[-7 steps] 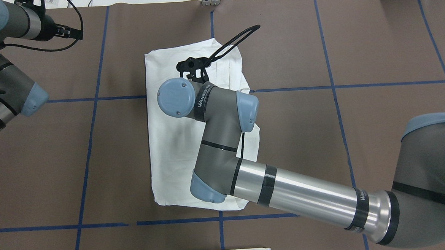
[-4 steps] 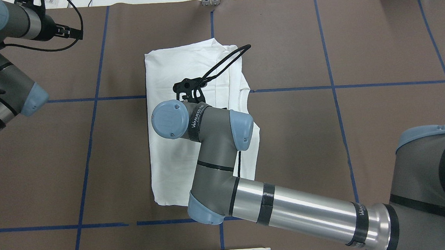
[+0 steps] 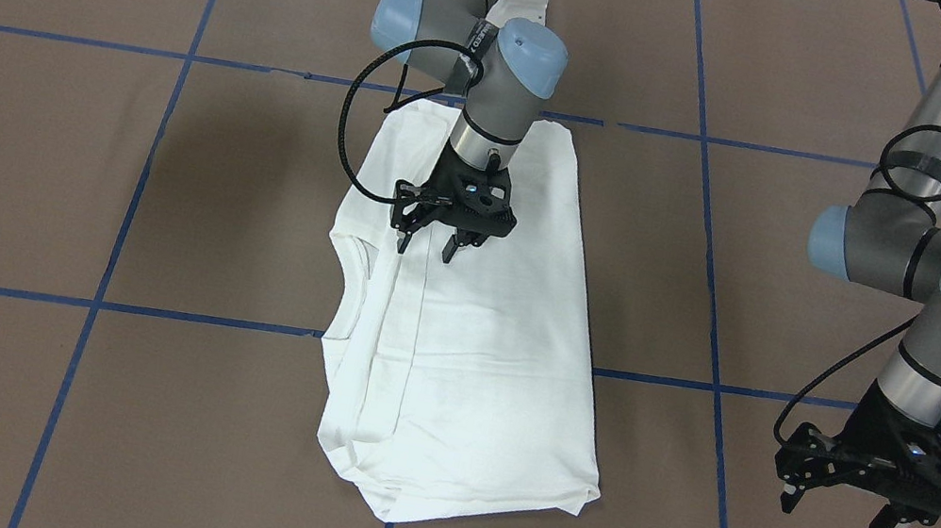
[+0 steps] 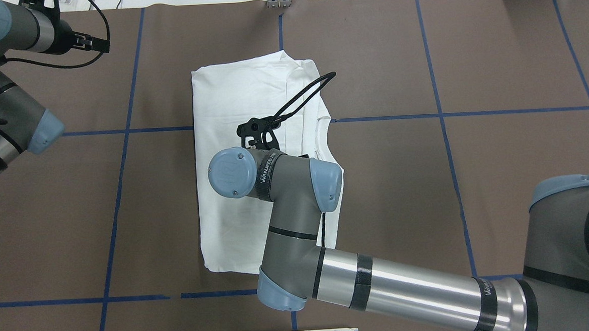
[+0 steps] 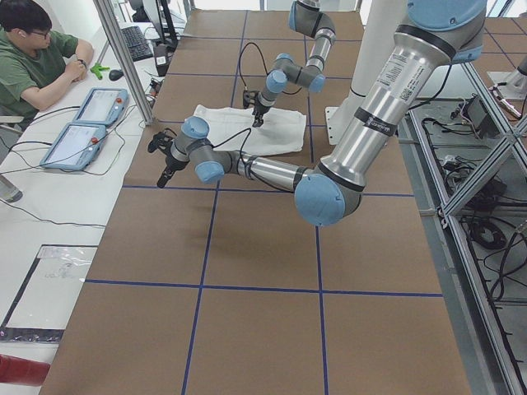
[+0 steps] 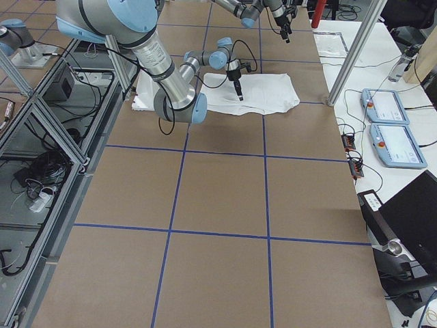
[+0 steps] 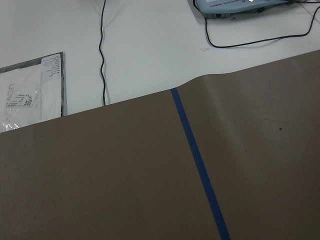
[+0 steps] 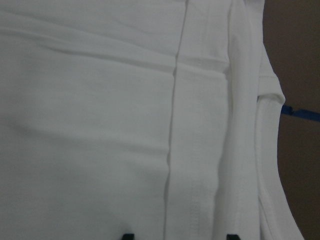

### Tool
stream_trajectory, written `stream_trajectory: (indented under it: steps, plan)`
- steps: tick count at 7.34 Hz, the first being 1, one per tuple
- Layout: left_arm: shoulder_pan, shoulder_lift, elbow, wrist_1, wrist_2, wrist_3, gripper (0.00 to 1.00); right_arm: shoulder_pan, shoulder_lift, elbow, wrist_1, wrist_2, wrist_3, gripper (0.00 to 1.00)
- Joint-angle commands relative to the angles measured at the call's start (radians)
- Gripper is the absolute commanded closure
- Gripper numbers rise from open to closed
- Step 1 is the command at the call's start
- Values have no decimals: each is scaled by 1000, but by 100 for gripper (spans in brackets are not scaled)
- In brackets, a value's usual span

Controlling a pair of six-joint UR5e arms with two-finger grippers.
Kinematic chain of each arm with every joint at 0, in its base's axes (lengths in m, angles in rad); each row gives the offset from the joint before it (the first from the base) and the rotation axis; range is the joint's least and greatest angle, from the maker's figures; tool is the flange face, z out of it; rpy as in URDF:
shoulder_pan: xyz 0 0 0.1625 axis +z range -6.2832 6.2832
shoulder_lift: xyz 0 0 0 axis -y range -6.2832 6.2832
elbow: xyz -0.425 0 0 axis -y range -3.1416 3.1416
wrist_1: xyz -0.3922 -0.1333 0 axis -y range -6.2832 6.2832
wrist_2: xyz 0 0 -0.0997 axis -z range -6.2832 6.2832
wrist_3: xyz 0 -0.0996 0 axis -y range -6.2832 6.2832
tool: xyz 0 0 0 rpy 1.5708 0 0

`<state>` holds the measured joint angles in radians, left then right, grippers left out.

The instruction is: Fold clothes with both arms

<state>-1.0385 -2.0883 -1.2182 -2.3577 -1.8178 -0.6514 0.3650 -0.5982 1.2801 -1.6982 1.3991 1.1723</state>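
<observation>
White folded long-sleeved T-shirt (image 3: 490, 373) directly under R arm's black end effector (image 3: 425, 247), jaws apart, empty; long axis fwd-back.

One shirt (image 3: 475, 351), seemingly; two arms (image 4: 407, 291)

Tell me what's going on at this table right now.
Clothes folding is under way. A white long-sleeved T-shirt lies on a brown paper-covered table, already folded into a long rectangle. The black two-finger right gripper is poised open over the shirt's middle, gripping nothing. The matching left gripper hangs open over bare table, away from the shirt.
</observation>
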Motion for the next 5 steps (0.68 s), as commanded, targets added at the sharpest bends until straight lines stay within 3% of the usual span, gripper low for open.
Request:
stream_trajectory:
  steps: [1,2,4,5]
  plan:
    - [0,-1,-1,0,0,-1,0,-6,-2,5,-17,0,0,55]
    - [0,1,0,0,0,-1,0,-8,-3,7,-18,0,0,68]
    - [2,5,-3,-2,0,-25,0,-20,-41,83,-63,0,0,81]
    - [3,5,-6,-2,0,-27,0,-27,-61,114,-70,-3,1,83]
